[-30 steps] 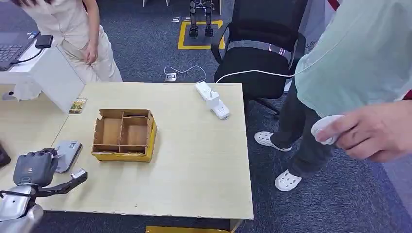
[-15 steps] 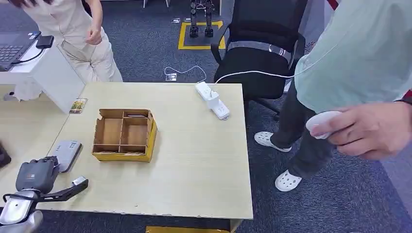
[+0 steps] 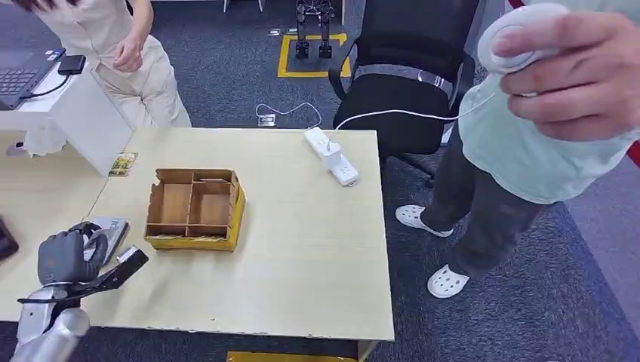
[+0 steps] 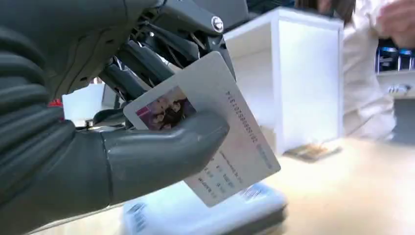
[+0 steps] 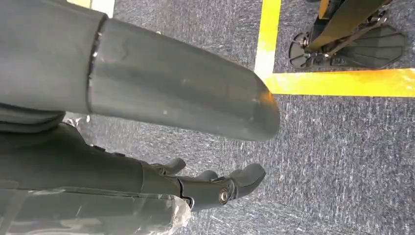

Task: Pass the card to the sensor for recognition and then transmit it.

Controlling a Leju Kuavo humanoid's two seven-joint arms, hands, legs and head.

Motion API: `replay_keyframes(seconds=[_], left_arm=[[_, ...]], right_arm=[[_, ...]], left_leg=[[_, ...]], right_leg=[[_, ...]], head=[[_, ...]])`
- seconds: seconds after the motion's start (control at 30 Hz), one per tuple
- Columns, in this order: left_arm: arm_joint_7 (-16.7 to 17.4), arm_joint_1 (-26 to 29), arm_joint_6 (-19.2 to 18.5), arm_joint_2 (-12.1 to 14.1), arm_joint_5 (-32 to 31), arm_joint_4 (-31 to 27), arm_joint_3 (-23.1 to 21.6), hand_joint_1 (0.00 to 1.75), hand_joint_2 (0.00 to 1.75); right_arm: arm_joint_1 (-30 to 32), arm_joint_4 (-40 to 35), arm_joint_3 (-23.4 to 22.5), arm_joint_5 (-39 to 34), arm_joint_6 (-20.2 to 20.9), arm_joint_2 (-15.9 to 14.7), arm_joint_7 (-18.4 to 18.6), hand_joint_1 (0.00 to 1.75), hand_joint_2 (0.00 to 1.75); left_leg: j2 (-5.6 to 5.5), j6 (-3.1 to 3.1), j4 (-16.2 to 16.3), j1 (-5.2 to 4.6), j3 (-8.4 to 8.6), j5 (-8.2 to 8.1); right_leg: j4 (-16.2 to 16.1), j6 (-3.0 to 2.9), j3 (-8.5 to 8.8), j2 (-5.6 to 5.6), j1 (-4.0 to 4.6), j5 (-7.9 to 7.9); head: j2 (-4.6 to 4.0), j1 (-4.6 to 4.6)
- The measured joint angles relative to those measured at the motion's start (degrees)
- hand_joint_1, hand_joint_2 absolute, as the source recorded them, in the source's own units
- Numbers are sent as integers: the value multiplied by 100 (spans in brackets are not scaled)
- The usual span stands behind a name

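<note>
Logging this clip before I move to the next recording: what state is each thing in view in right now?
card: pinched in the left robot hand, tilted above the sensor
sensor: flat on the table, partly behind the left robot hand
right robot hand: hanging over the floor, holding nothing
compartment box: upright on the table, compartments look empty
power strip: lying on the table, white adapter plugged in

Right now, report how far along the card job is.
Done: the left hand grips the card between thumb and fingers. In hand: the card sits just above the grey sensor at the table's left edge; contact is unclear. Left: confirming the read, then passing the card on. The right hand hangs open over carpet.
</note>
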Motion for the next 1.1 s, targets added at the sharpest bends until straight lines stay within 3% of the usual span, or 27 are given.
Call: replay_keyframes(seconds=[0.2,0.47,0.63,0.83,1.1], left_arm=[[92,-511,341,-55,-453,-279,37,175,175],[236,-871,372,-72,-663,-275,37,175,175],[525,-1387,516,-87,-1341,34,-35,175,175],[833,-2144,558,-312,-2979,208,76,175,175],[715,-2657,557,-623,-3364,258,531,175,175]], right_arm=[[-11,0,0,107,63,0,42,0,0],[-21,-2,0,127,72,0,48,0,0],[-47,-4,0,219,94,0,50,0,0],[-83,-11,0,295,83,0,48,0,0],[-93,-15,0,324,70,0,48,0,0]], left_leg=[[-1,0,0,0,-3,1],[1,0,0,0,-5,1],[-2,2,2,0,-11,5],[0,4,3,-1,-16,14],[2,4,5,-1,-19,14]], right_leg=[[1,0,-1,-1,0,0],[0,-1,-7,6,0,0],[0,-1,-13,2,1,2],[0,-1,-13,4,0,13],[0,0,-17,7,0,14]], head=[[0,0],[0,-2],[0,0],[0,0],[0,-2]])
